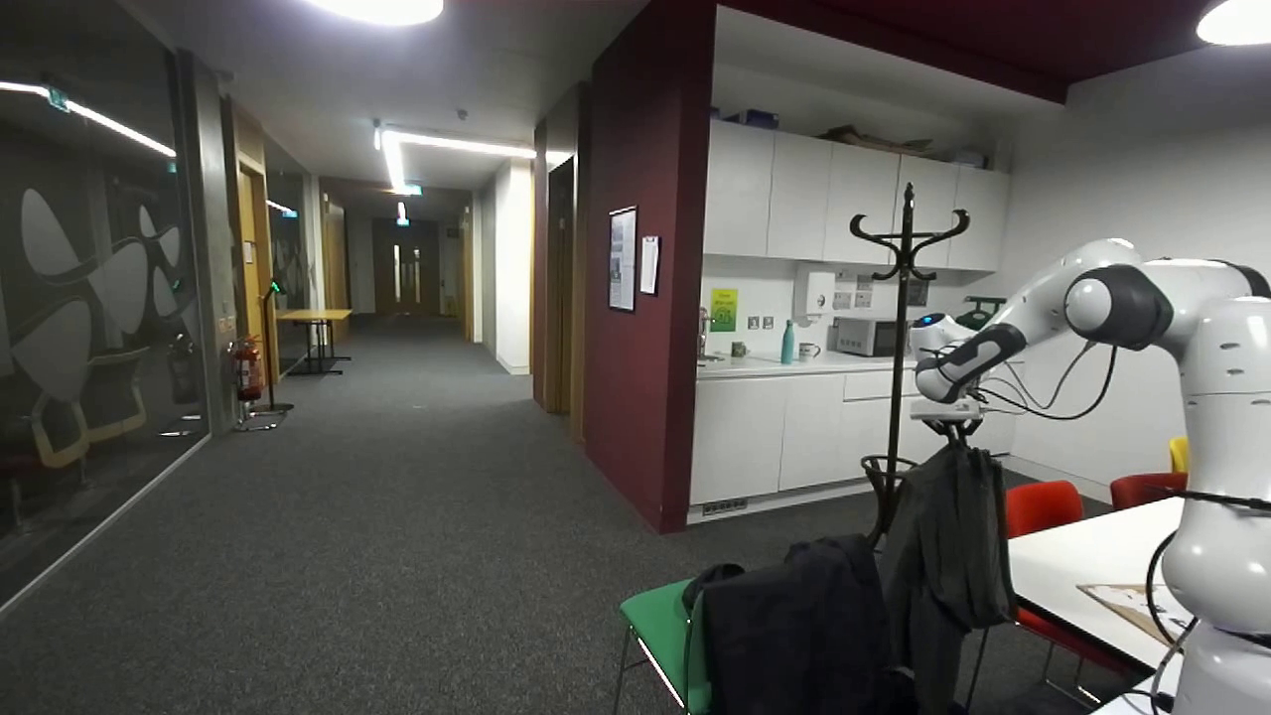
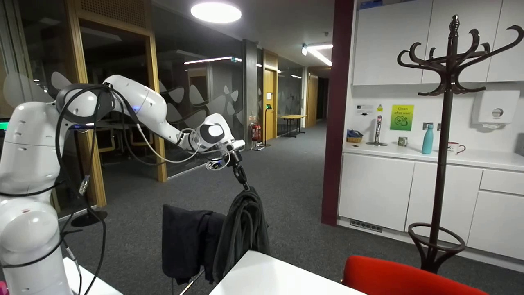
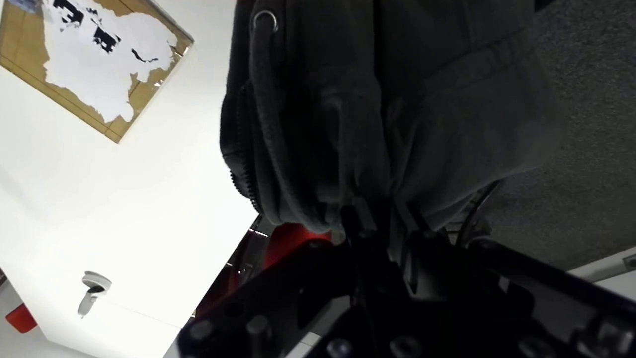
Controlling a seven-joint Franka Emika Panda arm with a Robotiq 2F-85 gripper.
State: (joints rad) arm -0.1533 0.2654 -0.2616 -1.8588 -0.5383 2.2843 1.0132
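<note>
"Jacket (image 2: 242,231), the dark grey one: is that what the gripper (image 3: 380,211) has?"

"Yes, from where I'm standing the fingers (image 3: 365,216) are closed on it, pinching bunched cloth at the top, and the rest hangs below in loose folds. A zip (image 3: 248,181) and a metal eyelet (image 3: 272,17) show along one side."

"Does it touch anything lower down?"

"Can't tell from here. It hangs beside a corner of the white table (image 2: 282,276), and right next to it black clothing (image 1: 799,626) is draped over the back of a green chair (image 1: 660,608)."

"And farther off?"

"Cardboard (image 3: 27,47) with torn white paper (image 3: 94,69) on it lies on the table, a red chair (image 2: 401,276) stands by the table's edge, and the dark coat stand (image 2: 443,143) is apart from the jacket, in front of white kitchen units (image 2: 376,188), where a turquoise bottle (image 2: 428,141) stands on the worktop (image 2: 389,152)"
</note>
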